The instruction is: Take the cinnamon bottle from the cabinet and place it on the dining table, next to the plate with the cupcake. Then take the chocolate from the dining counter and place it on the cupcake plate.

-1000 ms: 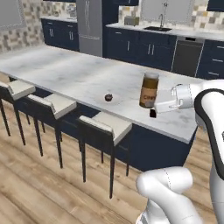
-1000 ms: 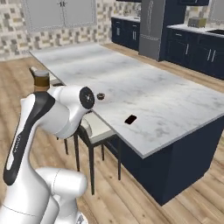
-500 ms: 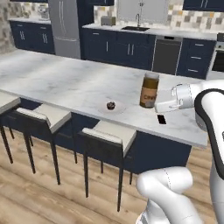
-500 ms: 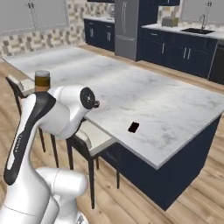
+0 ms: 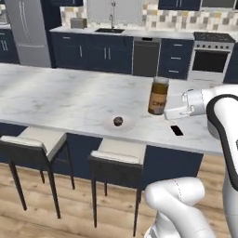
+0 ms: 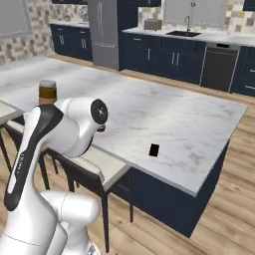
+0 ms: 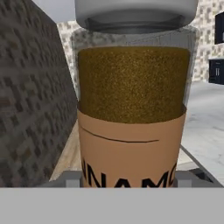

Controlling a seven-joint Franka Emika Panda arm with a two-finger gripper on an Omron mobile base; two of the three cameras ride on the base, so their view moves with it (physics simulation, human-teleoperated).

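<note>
Carrying the cinnamon bottle [image 5: 159, 96] upright in the gripper [image 5: 168, 111], jaws pinched on its lower half so nothing tips. It hangs short of the marble table [image 5: 56, 95]. The plate [image 5: 118, 123] with the cupcake [image 5: 118, 121] is beyond the gripper and lower, and the chocolate [image 5: 176, 130] lies farther off on the table, waiting its turn.

arm extended level, pincer [image 5: 168, 113] clamped
</note>
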